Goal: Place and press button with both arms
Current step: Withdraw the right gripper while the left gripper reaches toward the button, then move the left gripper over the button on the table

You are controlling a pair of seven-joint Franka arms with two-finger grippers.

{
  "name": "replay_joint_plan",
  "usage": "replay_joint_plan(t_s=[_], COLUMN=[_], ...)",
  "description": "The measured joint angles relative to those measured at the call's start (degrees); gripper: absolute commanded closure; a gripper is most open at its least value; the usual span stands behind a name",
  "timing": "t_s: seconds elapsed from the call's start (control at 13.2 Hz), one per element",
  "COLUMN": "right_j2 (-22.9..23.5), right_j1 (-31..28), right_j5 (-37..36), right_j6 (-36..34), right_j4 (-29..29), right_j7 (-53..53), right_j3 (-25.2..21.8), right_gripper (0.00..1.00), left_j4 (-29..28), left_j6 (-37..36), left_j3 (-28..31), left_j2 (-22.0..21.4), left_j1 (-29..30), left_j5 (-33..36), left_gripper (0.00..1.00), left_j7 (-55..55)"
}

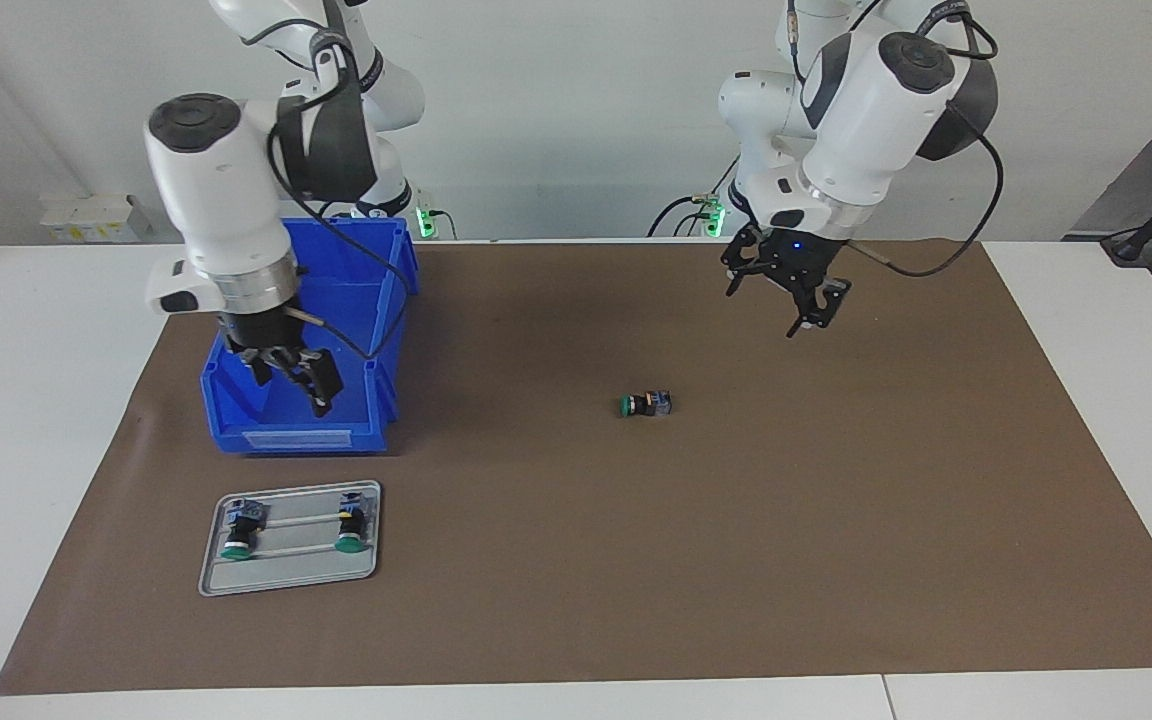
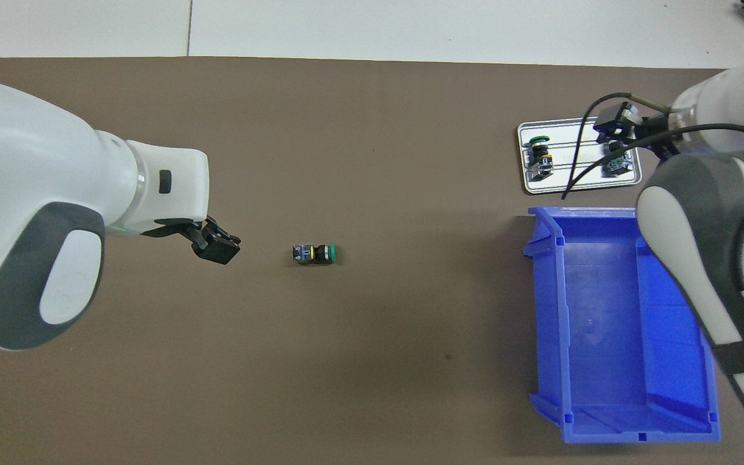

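One button (image 1: 646, 404) lies on its side in the middle of the brown mat, its green cap toward the right arm's end; the overhead view shows the same button (image 2: 314, 253). My left gripper (image 1: 784, 303) hangs open and empty over the mat, between the button and the left arm's end. It touches nothing. My right gripper (image 1: 294, 387) hangs open and empty over the small metal tray just past the blue bin (image 1: 391, 285).
A small metal tray (image 1: 291, 578) lies just past the bin, farther from the robots. Two more green-capped buttons, one (image 1: 239, 532) and the other (image 1: 351, 522), lie on it. White table borders the mat at both ends.
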Motion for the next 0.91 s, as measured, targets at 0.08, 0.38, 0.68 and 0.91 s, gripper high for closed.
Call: replay_joint_plan(t_s=[0.08, 0.38, 0.68, 0.91], right_j2=[-1.3, -8.6, -12.9, -12.4], right_j1=[-2.0, -4.0, -4.1, -4.4], right_j5=[0.1, 0.3, 0.3, 1.8], right_j6=[-1.7, -11.6, -16.3, -19.0], right_j4=[0.0, 0.2, 0.2, 0.1], right_j7=[-4.5, -12.0, -19.2, -21.1], right_j3=[0.0, 0.1, 0.3, 0.2], right_gripper=[0.00, 0.00, 0.00, 0.00], left_j4=[-1.8, -11.1, -16.7, -16.8], left_j6=[1.5, 11.3, 23.5, 24.7], left_j3=[0.0, 0.0, 0.0, 0.3], left_j2=[-0.3, -0.3, 1.4, 1.5], left_j1=[-1.8, -6.7, -10.5, -10.7], left_j5=[-0.1, -0.1, -0.2, -0.2], left_gripper=[0.00, 0.00, 0.01, 0.01], left_j7=[3.1, 14.6, 16.7, 21.2])
